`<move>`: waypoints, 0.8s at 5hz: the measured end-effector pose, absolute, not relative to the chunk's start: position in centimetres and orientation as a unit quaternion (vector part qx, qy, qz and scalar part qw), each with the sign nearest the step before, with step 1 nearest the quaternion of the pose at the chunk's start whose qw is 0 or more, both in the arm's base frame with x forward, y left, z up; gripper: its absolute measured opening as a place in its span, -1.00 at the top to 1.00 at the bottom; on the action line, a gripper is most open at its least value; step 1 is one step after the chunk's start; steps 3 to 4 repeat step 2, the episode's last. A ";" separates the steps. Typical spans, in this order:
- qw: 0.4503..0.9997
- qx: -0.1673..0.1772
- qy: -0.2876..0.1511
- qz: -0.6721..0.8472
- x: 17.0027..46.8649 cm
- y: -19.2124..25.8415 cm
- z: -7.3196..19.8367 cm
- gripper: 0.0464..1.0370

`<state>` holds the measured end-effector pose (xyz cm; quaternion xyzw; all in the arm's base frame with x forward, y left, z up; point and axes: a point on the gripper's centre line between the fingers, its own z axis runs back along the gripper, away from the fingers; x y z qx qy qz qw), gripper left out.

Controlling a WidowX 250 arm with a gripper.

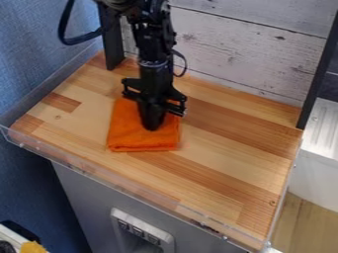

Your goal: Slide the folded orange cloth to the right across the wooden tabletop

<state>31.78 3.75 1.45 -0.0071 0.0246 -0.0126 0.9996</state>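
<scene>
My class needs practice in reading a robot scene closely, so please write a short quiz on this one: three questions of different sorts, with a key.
1. Multiple choice: What colour is the cloth?
A) Green
B) Orange
C) Purple

2. True or false: The end effector is over the bare right-hand end of the table, well away from the cloth.

3. Fill the gap: The surface that the cloth lies on is made of ____.

Key: 1 B; 2 false; 3 wood
</scene>
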 end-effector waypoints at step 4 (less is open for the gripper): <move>0.999 -0.011 0.028 -0.027 32.2 3.9 5.0 -0.51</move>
